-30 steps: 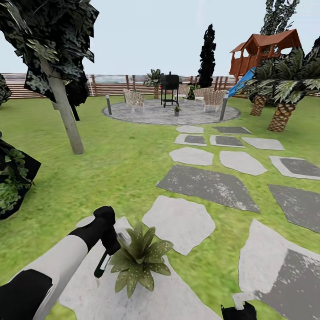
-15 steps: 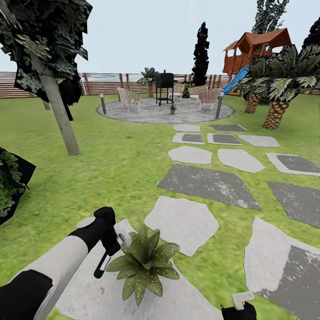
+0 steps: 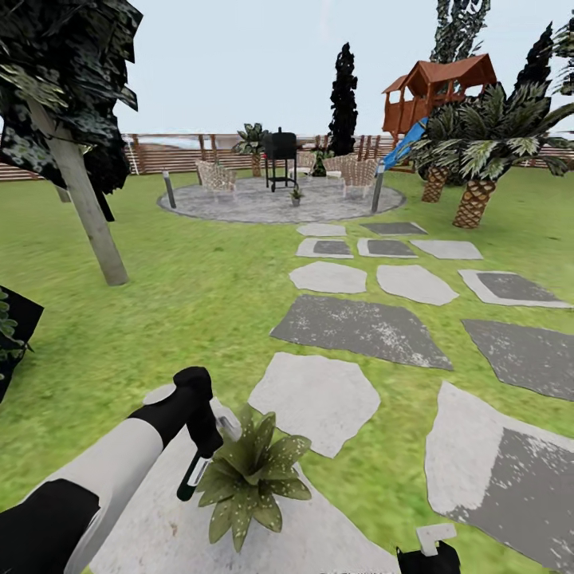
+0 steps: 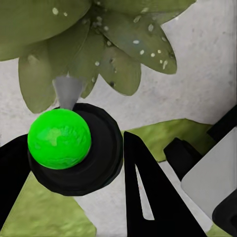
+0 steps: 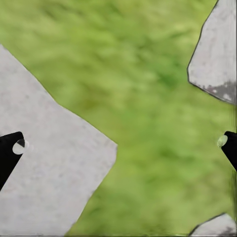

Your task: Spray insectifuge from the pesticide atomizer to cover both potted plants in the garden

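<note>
Near the bottom of the head view: atomizer (image 3: 194,477), a small dark bottle with a white band and green mark, gripped in the left gripper (image 3: 206,443) and hanging tilted just left of the plant (image 3: 249,475). From the left wrist, seen end-on: round black body with a bright green ball (image 4: 59,138) on it and a pale grey cone of spray (image 4: 67,91) pointing at the leaves, black fingers (image 4: 148,197) closed against either side of the bottle. Plant a low rosette of broad pointed leaves, dull green, dotted with whitish insectifuge (image 4: 143,51) (pot hidden under the foliage). Standing on a pale, grainy stepping stone (image 3: 159,526) with irregular edges. Right gripper (image 5: 118,145) spread wide with nothing between the tips, over lawn (image 5: 148,98) and stone. Further off: mottled grey paved circle (image 3: 263,207), a second small plant (image 3: 296,195) on it, slatted wooden fence (image 3: 175,155) behind.
</note>
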You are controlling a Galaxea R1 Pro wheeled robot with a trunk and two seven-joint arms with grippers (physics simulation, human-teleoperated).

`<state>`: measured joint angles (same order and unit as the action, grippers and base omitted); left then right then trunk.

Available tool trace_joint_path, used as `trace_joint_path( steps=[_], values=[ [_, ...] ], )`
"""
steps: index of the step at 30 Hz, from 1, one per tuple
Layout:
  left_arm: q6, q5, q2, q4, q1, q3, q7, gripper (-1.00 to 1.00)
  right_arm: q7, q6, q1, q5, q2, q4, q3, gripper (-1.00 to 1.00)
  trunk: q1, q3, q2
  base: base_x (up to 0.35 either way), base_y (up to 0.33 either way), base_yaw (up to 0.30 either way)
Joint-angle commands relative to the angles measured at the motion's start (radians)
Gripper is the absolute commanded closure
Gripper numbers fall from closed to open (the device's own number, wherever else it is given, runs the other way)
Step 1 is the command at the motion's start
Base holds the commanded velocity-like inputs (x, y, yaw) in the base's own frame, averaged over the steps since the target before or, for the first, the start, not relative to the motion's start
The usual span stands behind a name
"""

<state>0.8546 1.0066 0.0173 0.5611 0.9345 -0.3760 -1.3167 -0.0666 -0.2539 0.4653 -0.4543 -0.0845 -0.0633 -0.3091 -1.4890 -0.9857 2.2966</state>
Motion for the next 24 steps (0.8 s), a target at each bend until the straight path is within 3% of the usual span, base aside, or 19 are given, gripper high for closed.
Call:
trace_joint_path(
  steps=[1,7,24],
  values=[
    [0.009,0.006,0.001,0.002,-0.002,-0.004,-0.009,1.00,-0.004,-0.004,0.001,-0.010,0.000,0.002,-0.007,-1.00,0.000,-0.001,0.000,0.000,0.000,-0.262],
    [0.008,0.009,0.001,0.002,-0.013,-0.003,-0.009,1.00,-0.004,-0.004,0.001,-0.011,0.000,0.002,-0.007,-1.00,0.000,-0.001,0.000,-0.034,0.041,-0.242],
    [0.004,0.007,0.004,-0.013,-0.017,-0.003,-0.002,1.00,-0.004,-0.005,0.001,-0.011,-0.003,0.002,-0.007,-1.00,0.000,-0.001,0.000,-0.033,0.292,-0.008]
  ],
)
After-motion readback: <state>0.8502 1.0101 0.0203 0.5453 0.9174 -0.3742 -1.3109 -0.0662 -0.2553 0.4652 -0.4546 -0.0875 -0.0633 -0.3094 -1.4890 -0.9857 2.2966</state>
